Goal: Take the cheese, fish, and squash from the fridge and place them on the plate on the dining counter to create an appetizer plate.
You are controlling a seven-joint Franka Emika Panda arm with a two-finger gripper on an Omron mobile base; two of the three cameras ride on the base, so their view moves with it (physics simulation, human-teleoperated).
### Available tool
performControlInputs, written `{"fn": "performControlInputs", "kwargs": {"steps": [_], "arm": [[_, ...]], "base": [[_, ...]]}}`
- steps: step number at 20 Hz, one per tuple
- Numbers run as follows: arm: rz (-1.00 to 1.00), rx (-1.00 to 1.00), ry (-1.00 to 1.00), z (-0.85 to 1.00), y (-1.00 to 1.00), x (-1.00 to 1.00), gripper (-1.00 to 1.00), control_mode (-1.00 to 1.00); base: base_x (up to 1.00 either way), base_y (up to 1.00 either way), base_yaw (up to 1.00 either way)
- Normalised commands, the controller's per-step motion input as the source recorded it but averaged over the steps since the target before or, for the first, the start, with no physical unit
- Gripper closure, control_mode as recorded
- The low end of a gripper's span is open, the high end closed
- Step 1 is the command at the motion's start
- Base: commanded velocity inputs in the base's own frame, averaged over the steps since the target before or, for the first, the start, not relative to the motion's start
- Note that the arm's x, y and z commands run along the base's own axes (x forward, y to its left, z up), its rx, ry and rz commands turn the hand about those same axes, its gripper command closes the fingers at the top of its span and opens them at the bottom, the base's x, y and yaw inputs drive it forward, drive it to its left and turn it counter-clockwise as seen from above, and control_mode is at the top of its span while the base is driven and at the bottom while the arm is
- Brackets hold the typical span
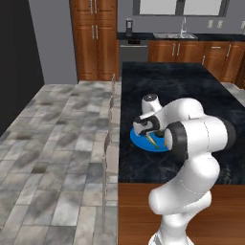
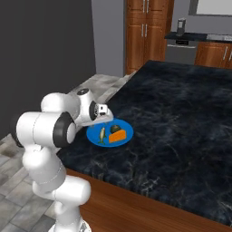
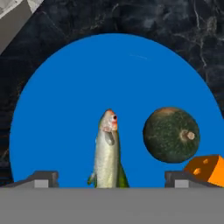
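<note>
While the white arm's two-finger gripper (image 3: 108, 178) hangs just above the flat round bright blue plate (image 3: 87, 87), its two dark fingertips (image 3: 43, 178) stand spread wide, one on each side of the slim silvery-olive fish (image 3: 107, 153), gripping nothing. That fish lies on the plate, near its middle. Just beside the fish on the plate sits the round very dark green squash (image 3: 171, 134), and the orange wedge of cheese (image 3: 206, 168) sits close against the squash, also on the plate. The plate rests on the black white-flecked marble dining counter (image 2: 181, 113), near the counter edge closest to the robot's base.
</note>
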Motion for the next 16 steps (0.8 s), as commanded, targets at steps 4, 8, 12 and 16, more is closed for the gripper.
{"fn": "performControlInputs", "kwargs": {"steps": [4, 8, 12, 16], "arm": [[0.0, 0.0, -0.24, 1.0, 0.0, -0.97, -1.0, -1.0], [-0.02, 0.05, -0.07, 1.0, -0.02, -1.0, -1.0, -1.0], [-0.1, 0.17, 0.06, 0.99, -0.19, -1.0, -1.0, -1.0], [-0.13, 0.25, 0.14, 0.87, -0.31, -1.0, -1.0, -1.0]], "base": [[0.0, 0.0, 0.0], [0.0, 0.0, 0.0], [0.0, 0.0, 0.0], [0.0, 0.0, 0.0]]}}
